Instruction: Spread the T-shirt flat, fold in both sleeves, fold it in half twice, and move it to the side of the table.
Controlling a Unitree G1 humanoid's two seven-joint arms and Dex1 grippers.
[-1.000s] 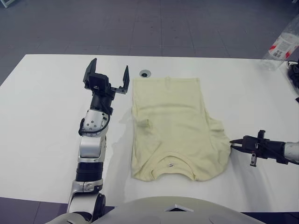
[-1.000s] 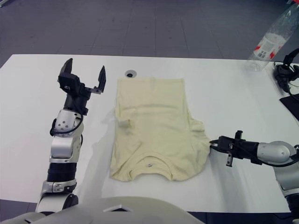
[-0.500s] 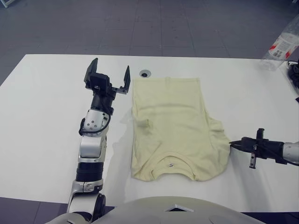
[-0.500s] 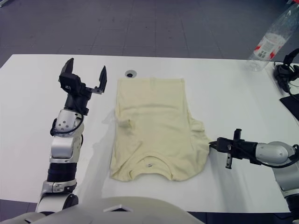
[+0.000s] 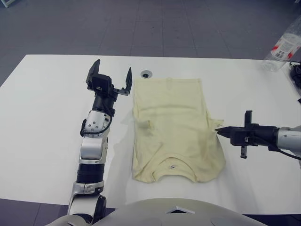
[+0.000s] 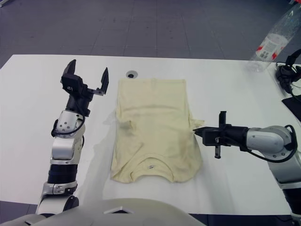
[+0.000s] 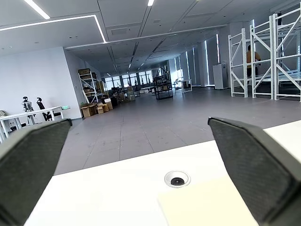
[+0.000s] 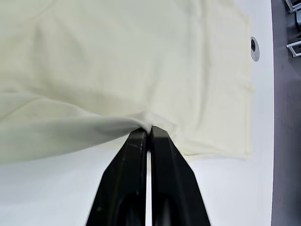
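A pale yellow T-shirt (image 5: 171,127) lies on the white table (image 5: 42,122), its collar toward me and its hem at the far side. My right gripper (image 5: 218,131) is shut on the shirt's right sleeve (image 8: 70,132), holding that fold just above the shirt's right edge; in the right wrist view the cloth is pinched at the fingertips of the gripper (image 8: 146,131). My left gripper (image 5: 113,67) stands open and raised, pointing upward, just left of the shirt's far left corner (image 7: 207,207), with nothing between its fingers (image 7: 28,160).
A round cable hole (image 5: 146,74) sits in the table just past the shirt's far left corner. A plastic bottle (image 5: 282,47) stands at the far right edge, with black cables (image 6: 287,70) beside it. Bare table spreads left of my left arm.
My right gripper has risen and moved left toward the shirt's middle, carrying the right sleeve inward with it. The left arm has barely moved.
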